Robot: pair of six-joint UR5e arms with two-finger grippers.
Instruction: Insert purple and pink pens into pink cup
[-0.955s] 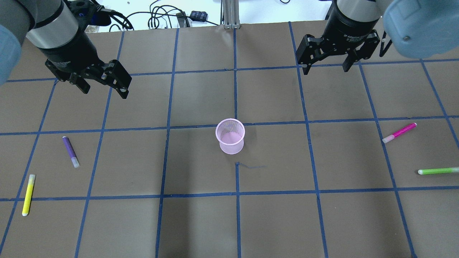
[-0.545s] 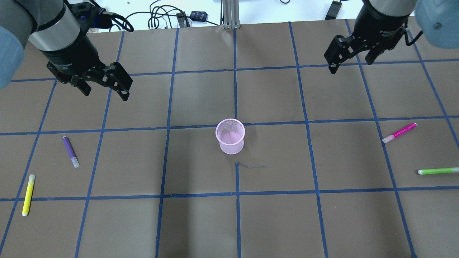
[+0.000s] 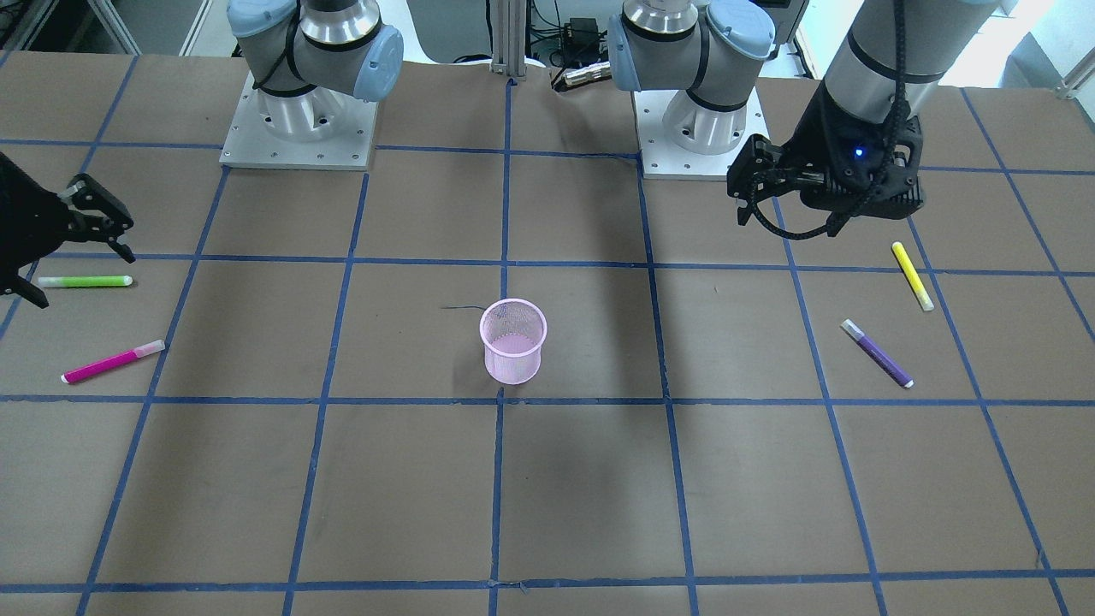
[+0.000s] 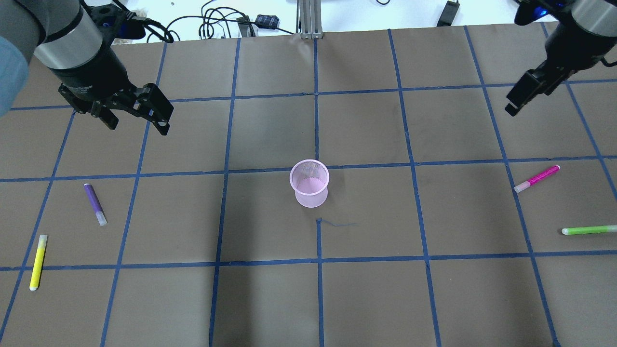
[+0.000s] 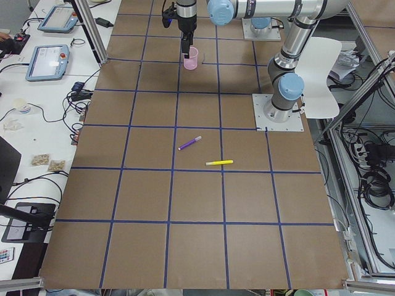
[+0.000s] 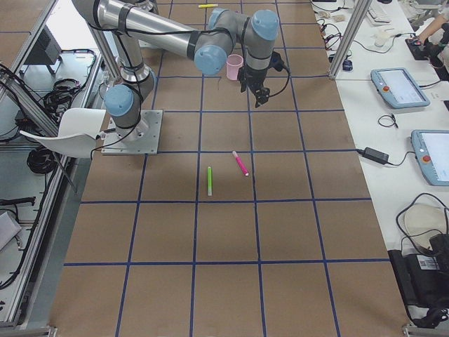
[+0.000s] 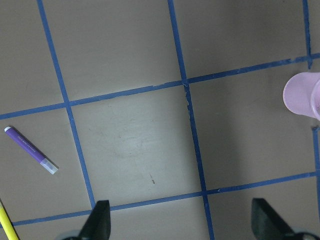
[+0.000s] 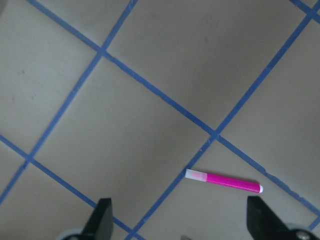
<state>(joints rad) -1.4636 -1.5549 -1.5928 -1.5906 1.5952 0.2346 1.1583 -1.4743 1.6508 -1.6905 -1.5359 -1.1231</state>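
A: Overhead, count?
B: One pink cup (image 4: 309, 183), upright, well apart from left gripper (image 4: 137, 124) and right gripper (image 4: 512, 105); four pens lying flat, one each: purple pen (image 4: 94, 204), pink pen (image 4: 536, 179), yellow pen (image 4: 38, 261), green pen (image 4: 589, 230).
A: Wrist views?
B: Both claws spread wide, empty; purple pen ahead, left of left gripper's fingers (image 7: 100, 222); pink pen ahead, between right gripper's fingers (image 8: 102, 220).

A yellow pen (image 4: 38, 261) and a green pen (image 4: 589, 230) lie at opposite ends of the table (image 4: 366, 299).
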